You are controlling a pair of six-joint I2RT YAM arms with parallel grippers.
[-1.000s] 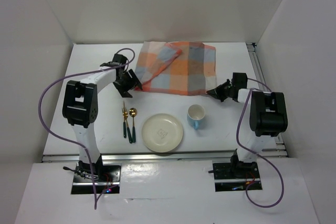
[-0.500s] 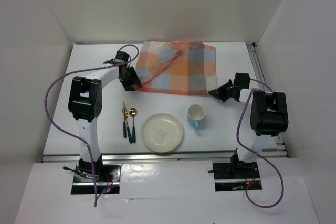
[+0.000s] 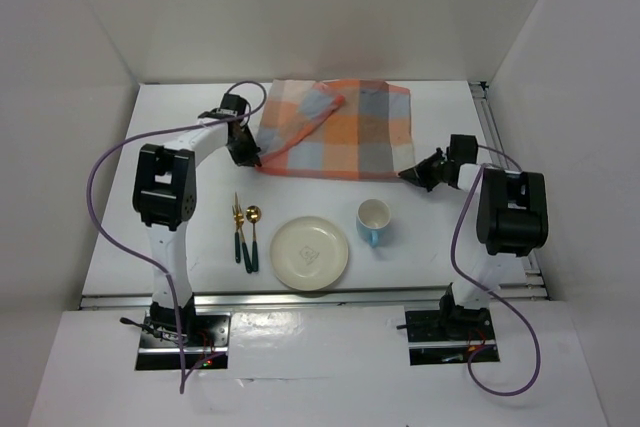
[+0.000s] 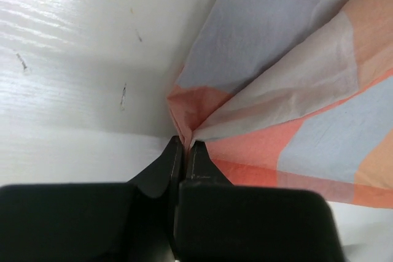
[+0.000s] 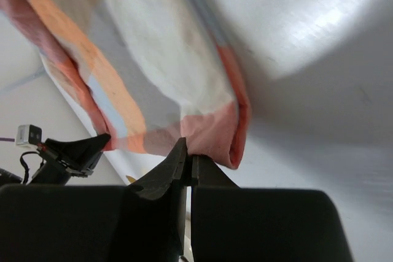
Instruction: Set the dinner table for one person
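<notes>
At the far middle of the large, plain white rectangular tabletop (image 3: 445, 112) with metal rail edges lies an orange-and-blue-grey checked cloth (image 3: 350, 132). Its left part is doubled over toward the middle, so a diagonal fold runs across it.

The left hand (image 4: 185, 144) is at the cloth's near left corner. In the left wrist view its two black fingers are clenched together on a small pinch of the orange hem, and the fabric gathers into creases that fan out from the tips. The white surface lies just beside and below that corner.

The right hand (image 5: 188, 154) is at the cloth's near right corner, its fingers likewise clamped tight. A curled salmon edge of the fabric sits in the tips, and the rest of the cloth billows away from them.

Nearer the arm bases, well apart from the cloth, a round cream plate (image 3: 310, 252) rests flat on the tabletop. A pale blue cup (image 3: 374, 219) with a white inside stands upright just to the plate's right. To the plate's left, a gold fork (image 3: 237, 227) and a gold spoon (image 3: 252, 234), both with dark green handles, lie side by side with their heads pointing away from the bases.
</notes>
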